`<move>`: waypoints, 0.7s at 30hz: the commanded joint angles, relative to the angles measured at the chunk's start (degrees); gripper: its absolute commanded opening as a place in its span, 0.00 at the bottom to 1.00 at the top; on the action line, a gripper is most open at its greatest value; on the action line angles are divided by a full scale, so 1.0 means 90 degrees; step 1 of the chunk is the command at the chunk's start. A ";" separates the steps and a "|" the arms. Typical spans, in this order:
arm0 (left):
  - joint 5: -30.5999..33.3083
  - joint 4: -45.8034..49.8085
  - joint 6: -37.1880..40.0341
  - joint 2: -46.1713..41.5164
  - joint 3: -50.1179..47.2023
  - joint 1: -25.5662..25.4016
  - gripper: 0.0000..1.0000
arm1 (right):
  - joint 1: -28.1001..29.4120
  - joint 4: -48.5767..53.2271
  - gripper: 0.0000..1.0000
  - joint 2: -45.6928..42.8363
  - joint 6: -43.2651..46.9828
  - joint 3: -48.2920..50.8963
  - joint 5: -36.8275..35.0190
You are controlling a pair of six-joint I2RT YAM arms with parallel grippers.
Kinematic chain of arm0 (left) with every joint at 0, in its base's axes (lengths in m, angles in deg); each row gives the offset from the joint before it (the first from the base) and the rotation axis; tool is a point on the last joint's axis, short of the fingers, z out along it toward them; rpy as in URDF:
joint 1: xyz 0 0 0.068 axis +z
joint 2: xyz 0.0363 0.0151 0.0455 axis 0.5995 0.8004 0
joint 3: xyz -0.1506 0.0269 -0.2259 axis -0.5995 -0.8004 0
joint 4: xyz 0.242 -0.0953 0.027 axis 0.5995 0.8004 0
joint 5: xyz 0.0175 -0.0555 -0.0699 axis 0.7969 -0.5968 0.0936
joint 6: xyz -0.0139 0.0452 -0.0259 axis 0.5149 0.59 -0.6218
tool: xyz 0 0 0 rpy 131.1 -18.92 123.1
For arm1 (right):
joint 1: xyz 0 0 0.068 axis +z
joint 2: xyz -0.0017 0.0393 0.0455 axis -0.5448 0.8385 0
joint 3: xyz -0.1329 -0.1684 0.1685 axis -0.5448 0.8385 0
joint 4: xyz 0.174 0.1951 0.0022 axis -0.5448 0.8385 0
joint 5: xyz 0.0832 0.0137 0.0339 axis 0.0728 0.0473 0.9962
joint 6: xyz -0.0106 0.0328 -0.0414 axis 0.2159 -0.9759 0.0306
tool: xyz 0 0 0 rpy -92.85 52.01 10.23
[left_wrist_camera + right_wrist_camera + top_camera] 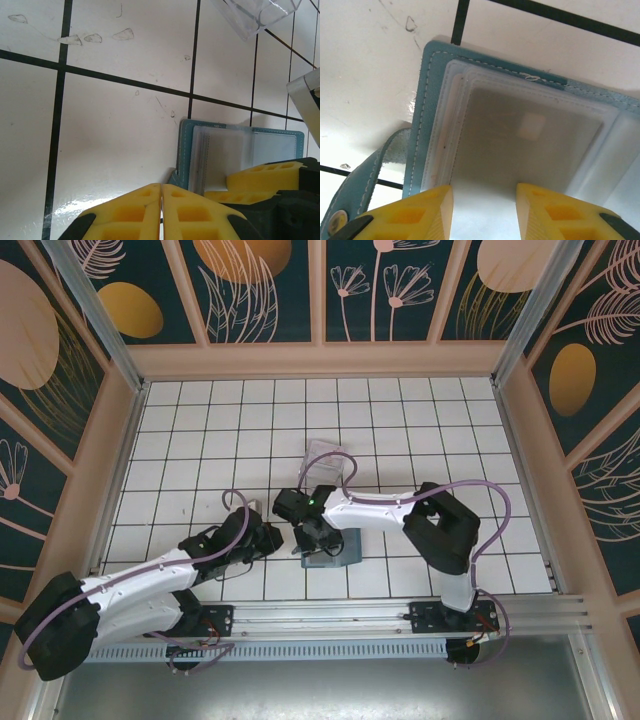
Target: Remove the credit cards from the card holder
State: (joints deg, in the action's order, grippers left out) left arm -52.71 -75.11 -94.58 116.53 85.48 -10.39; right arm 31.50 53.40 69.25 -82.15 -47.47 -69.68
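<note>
At the near middle of the tiled surface point(200, 440), the card holder point(326, 560) lies open and flat, inner side up, its teal stitched rim framing clear pockets. A pale card point(520, 145) sits in the pocket in the right wrist view, and the holder's strap point(370, 175) trails off one side onto the tiles. The right fingers point(432, 212) hang directly over that panel, parted to a moderate gap with a pale strip of the pocket between them. From this close angle it is hard to say whether they touch it, and they have hold of nothing. Just beside the holder's corner, the left fingers point(135, 215) are pressed together and empty, low over a bare tile. A clear plastic tray point(328, 460) stands farther back on the surface, apart from the holder and both arms.
</note>
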 commanded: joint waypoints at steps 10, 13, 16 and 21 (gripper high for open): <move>-0.0020 0.0051 0.0120 0.0100 0.0052 0.0051 0.10 | 0.0151 0.0463 0.34 0.0444 0.0012 -0.0178 -0.0450; -0.0014 0.0077 0.0128 0.0113 0.0078 0.0044 0.10 | 0.0167 0.0434 0.28 0.0457 0.0007 -0.0158 -0.0438; -0.0035 0.0091 0.0150 0.0130 0.0088 0.0044 0.10 | 0.0177 0.0392 0.22 0.0447 -0.0002 -0.0141 -0.0409; -0.0090 0.0071 0.0173 0.0165 0.0098 0.0045 0.09 | 0.0188 0.0336 0.13 0.0310 -0.0041 -0.0150 -0.0436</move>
State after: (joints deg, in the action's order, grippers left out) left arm -52.80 -75.11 -94.36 117.60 85.50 -10.35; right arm 32.50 55.17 70.87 -82.02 -49.29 -72.22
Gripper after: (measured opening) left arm 0.094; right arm 0.142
